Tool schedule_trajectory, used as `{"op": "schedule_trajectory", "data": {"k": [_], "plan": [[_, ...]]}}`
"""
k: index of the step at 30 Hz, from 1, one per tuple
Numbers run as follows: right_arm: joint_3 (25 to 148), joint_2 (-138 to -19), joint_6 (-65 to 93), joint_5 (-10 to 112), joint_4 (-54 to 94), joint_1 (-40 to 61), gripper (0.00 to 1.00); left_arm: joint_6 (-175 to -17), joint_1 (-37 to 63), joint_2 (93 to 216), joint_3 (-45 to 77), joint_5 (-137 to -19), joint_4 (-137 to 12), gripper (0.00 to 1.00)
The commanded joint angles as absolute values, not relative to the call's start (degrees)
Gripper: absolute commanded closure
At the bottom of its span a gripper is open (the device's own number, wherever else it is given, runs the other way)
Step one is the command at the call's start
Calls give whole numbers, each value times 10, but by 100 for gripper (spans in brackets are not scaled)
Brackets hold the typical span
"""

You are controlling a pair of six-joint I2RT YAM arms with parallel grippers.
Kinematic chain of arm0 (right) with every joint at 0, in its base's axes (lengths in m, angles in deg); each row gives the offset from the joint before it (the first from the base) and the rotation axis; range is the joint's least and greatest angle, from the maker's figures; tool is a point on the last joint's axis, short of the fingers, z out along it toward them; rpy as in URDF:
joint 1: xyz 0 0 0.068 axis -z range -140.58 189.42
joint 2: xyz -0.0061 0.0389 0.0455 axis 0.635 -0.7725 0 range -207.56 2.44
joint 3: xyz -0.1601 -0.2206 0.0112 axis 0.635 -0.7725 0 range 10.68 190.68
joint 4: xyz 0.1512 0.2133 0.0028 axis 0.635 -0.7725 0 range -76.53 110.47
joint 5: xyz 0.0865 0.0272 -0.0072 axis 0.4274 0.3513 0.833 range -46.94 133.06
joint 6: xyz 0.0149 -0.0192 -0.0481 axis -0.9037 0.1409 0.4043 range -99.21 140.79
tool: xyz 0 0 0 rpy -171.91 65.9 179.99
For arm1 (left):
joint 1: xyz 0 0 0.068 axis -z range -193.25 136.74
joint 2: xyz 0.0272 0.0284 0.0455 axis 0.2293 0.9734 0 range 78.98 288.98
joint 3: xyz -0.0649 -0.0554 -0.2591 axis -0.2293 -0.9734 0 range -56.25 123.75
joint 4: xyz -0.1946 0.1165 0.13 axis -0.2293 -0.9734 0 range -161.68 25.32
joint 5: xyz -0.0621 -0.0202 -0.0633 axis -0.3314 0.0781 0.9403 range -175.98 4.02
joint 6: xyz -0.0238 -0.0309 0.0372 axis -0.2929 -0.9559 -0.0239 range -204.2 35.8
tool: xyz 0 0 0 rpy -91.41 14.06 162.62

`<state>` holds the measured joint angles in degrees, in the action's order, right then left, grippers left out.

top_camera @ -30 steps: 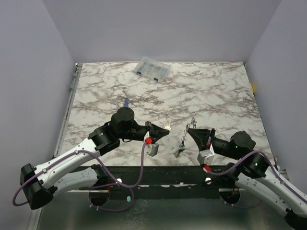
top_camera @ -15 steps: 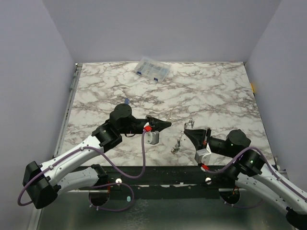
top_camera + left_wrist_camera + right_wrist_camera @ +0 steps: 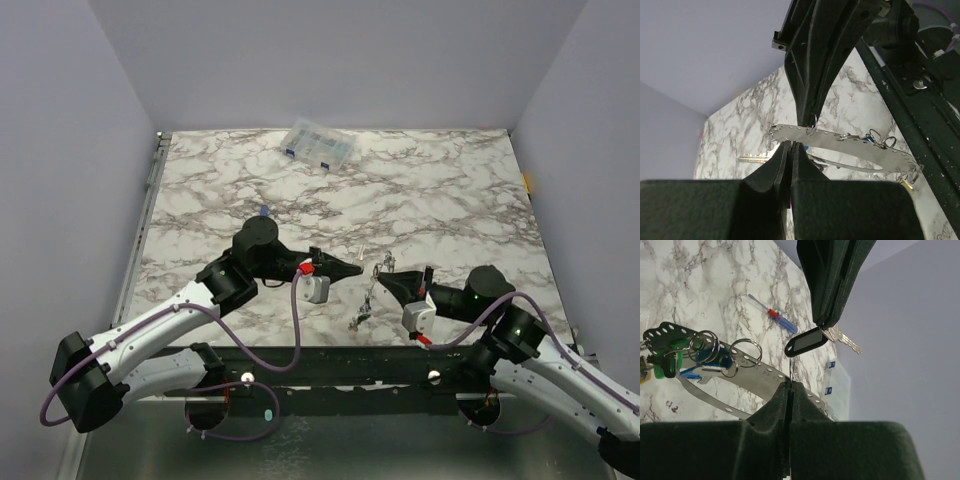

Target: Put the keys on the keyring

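Note:
My left gripper (image 3: 352, 268) is shut on a metal key with a black tag (image 3: 805, 342); the key's blade (image 3: 755, 158) sticks out beside the fingertips. My right gripper (image 3: 383, 274) is shut on the keyring (image 3: 840, 142), a thin grey perforated metal band held above the table. The two grippers are tip to tip, the black tag's small split ring at my left fingertips. Several keys with green and blue tags (image 3: 670, 360) hang on the keyring, dangling low in the top view (image 3: 357, 318).
A slim red-and-blue screwdriver (image 3: 263, 212) lies behind the left arm. A clear plastic compartment box (image 3: 318, 144) stands at the back edge of the marble table (image 3: 450, 190). Grey walls enclose three sides.
The left gripper moved right with its key and the right gripper moved left with the keyring, so the tips are now nearly touching. The hanging keys swung left.

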<state>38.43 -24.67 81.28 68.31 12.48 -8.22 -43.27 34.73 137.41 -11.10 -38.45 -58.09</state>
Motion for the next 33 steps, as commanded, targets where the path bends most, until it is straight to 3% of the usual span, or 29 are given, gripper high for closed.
{"op": "schedule_trajectory", "data": {"k": [1, 33], "plan": [[414, -253, 782, 705, 153, -86, 100, -438, 344, 1376, -128, -328, -568, 100], [436, -289, 740, 743, 104, -103, 100, -451, 345, 1376, -152, -240, -569, 100]]}}
